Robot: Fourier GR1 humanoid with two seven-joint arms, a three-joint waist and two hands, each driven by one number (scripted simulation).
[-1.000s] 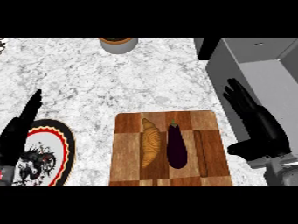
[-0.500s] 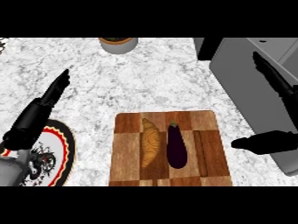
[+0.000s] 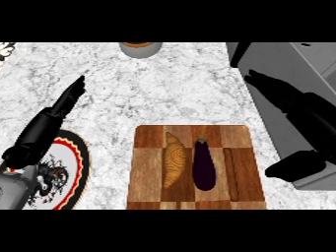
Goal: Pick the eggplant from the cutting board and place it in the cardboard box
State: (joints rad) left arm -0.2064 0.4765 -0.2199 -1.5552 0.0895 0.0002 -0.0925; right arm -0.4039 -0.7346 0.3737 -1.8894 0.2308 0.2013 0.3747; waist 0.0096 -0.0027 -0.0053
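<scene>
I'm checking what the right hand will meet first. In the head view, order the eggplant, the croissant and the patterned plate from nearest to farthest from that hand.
From the right hand, at the view's right:
1. Eggplant, on the cutting board, the side nearer the hand.
2. Croissant, just left of the eggplant on the same board.
3. Patterned plate, far left, beneath the left hand.

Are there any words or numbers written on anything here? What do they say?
No words, labels or numbers can be read anywhere.
The plate at the lower left has a red and black pattern with a dark figure in the middle, but that is a picture, not writing.
The cutting board, the eggplant, the croissant and the grey box carry no text.
</scene>
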